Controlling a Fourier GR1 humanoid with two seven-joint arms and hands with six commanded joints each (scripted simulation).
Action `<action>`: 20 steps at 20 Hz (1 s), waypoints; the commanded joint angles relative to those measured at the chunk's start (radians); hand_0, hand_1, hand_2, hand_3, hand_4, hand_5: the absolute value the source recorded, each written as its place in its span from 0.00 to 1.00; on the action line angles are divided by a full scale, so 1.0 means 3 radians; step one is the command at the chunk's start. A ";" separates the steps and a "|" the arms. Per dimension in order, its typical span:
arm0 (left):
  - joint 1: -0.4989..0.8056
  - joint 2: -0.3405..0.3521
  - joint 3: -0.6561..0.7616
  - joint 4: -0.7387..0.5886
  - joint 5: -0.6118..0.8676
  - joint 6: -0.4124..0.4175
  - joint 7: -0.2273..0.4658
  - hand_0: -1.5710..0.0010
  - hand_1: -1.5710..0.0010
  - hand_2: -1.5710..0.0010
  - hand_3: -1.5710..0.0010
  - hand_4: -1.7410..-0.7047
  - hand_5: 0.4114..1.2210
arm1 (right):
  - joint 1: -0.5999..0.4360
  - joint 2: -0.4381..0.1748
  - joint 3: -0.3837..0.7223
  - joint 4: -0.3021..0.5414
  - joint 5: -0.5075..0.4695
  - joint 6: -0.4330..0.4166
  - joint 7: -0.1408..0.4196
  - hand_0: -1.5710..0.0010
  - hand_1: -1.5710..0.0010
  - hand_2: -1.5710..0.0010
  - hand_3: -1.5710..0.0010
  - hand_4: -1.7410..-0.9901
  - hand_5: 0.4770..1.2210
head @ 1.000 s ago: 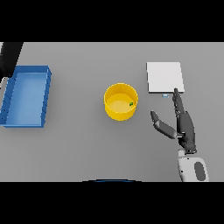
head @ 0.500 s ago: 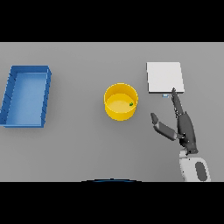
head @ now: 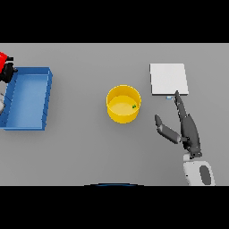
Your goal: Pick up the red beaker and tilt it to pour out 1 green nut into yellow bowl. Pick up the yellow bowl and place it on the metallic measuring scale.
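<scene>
The yellow bowl stands mid-table with one green nut inside, near its right wall. To its upper right lies the flat metallic measuring scale. My right hand rests open right of the bowl, its straight fingers pointing up and nearly reaching the scale's front edge, its thumb spread toward the bowl. At the far left edge, only a part of the red beaker shows, with my dark left hand curled on it above the blue bin's back left corner.
A blue rectangular bin sits on the left side of the table, nothing visible inside it. Bare grey tabletop separates the bin from the bowl.
My left hand left the view half a second ago and now shows again at the left edge with the red beaker. The right hand, bowl and scale have hardly moved.
</scene>
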 commanded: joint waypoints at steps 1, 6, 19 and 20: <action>0.0060 0.0004 -0.0025 -0.0045 0.0007 0.0044 0.0035 0.00 0.00 0.00 0.04 0.00 1.00 | 0.0008 -0.0012 -0.0005 0.0009 -0.0010 0.0013 -0.0040 1.00 1.00 1.00 1.00 0.70 0.25; 0.0188 0.0058 -0.0207 -0.0131 0.0073 0.0174 0.0151 0.00 0.00 0.00 0.01 0.00 0.69 | 0.0040 0.0009 0.0030 -0.0008 0.0035 -0.0007 -0.0053 1.00 1.00 1.00 1.00 0.71 0.25; 0.0266 0.0313 -0.0355 -0.0455 0.0579 -0.0788 0.0127 0.88 0.90 0.90 0.90 0.91 0.33 | 0.0117 0.0032 0.0077 -0.0106 0.0070 -0.0015 0.0005 1.00 1.00 1.00 1.00 0.74 0.26; 0.0256 0.0321 -0.0322 -0.0453 0.0595 -0.0774 0.0094 0.90 0.92 0.92 0.92 0.91 0.33 | 0.0129 0.0053 0.0085 -0.0104 0.0082 -0.0031 0.0040 1.00 1.00 1.00 1.00 0.74 0.25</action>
